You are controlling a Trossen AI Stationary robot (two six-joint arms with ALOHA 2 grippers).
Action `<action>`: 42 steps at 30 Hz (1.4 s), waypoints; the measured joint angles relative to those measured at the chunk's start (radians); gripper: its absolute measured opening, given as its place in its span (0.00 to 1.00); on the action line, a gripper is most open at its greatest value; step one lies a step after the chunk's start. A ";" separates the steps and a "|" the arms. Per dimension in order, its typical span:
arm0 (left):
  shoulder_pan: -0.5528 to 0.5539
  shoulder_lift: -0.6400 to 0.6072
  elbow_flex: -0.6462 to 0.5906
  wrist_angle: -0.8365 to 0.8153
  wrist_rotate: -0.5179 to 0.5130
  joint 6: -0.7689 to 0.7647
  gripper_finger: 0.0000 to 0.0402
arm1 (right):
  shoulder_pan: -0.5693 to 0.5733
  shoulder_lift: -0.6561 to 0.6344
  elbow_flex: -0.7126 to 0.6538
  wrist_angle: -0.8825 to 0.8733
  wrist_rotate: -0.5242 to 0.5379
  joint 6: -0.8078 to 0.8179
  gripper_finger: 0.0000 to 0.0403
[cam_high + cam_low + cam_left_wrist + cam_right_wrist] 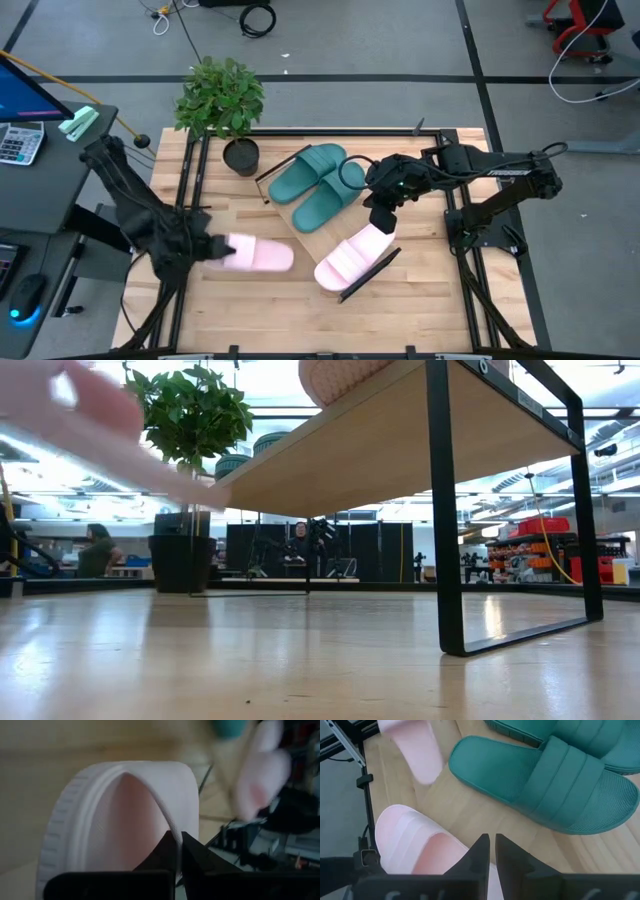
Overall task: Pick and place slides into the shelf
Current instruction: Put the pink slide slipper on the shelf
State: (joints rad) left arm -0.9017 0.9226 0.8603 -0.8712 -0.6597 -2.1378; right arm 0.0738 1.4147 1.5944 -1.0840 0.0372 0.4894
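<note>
The shelf (300,228), a light wood board with black end bars, lies slantwise on the table's middle. The two teal slides (320,186) rest sole-down on its far half and one pink slide (352,256) on its near half. A second pink slide (258,256) hangs to the left of the shelf, with my left gripper (212,250) shut on it. My right gripper (383,222) hovers shut above the shelf's pink slide (415,850) with nothing between its fingers. In the low view the lifted slide (80,410) is a pink smear at the upper left. My left gripper pinches a thin curved edge (170,822) of the pink slide, apparently the strap's edge, between its two fingertips. The fingers come slanting down from the table's left side. The slide is lifted clear of the table and sticks out toward the shelf.
A potted plant (222,100) stands at the table's far left corner, just beyond the shelf's far end. The shelf's black end bar (440,510) stands upright on the tabletop. Bare wood lies along the near edge (300,320).
</note>
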 joint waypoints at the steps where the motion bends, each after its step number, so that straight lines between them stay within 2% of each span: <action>1: 0.000 0.000 0.049 -0.058 -0.026 0.006 0.03 | 0.000 0.000 0.000 -0.001 0.000 -0.005 0.09; 5: 0.001 0.000 0.229 -0.221 -0.164 0.060 0.03 | 0.000 0.000 0.000 -0.014 0.000 -0.022 0.09; 9: 0.004 0.008 0.373 -0.253 -0.360 0.173 0.03 | 0.001 0.000 0.000 -0.051 0.000 -0.022 0.09; 13: 0.035 0.047 0.453 -0.174 -0.526 0.311 0.03 | 0.010 0.000 0.000 -0.103 0.001 -0.022 0.09; 17: 0.093 0.121 0.461 -0.014 -0.639 0.435 0.03 | 0.034 0.000 0.000 -0.162 0.031 -0.022 0.09; 23: 0.174 0.283 0.461 0.109 -0.717 0.468 0.03 | 0.078 0.000 0.000 -0.205 0.070 -0.011 0.09; 27: 0.213 0.388 0.461 0.153 -0.748 0.401 0.03 | 0.105 0.000 0.000 -0.204 0.074 0.019 0.09; 36: 0.244 0.572 0.460 0.175 -0.754 0.047 0.03 | 0.165 -0.008 0.000 -0.223 0.087 0.097 0.09; 39: 0.235 0.616 0.460 0.200 -0.746 -0.032 0.03 | 0.191 -0.028 0.000 -0.222 0.142 0.113 0.09; 42: 0.228 0.648 0.460 0.248 -0.747 -0.050 0.03 | 0.226 -0.058 0.000 -0.209 0.202 0.069 0.09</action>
State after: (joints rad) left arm -0.6735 1.5703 1.3201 -0.6228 -1.4064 -2.1877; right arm 0.3003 1.3565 1.5944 -1.2932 0.2393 0.5581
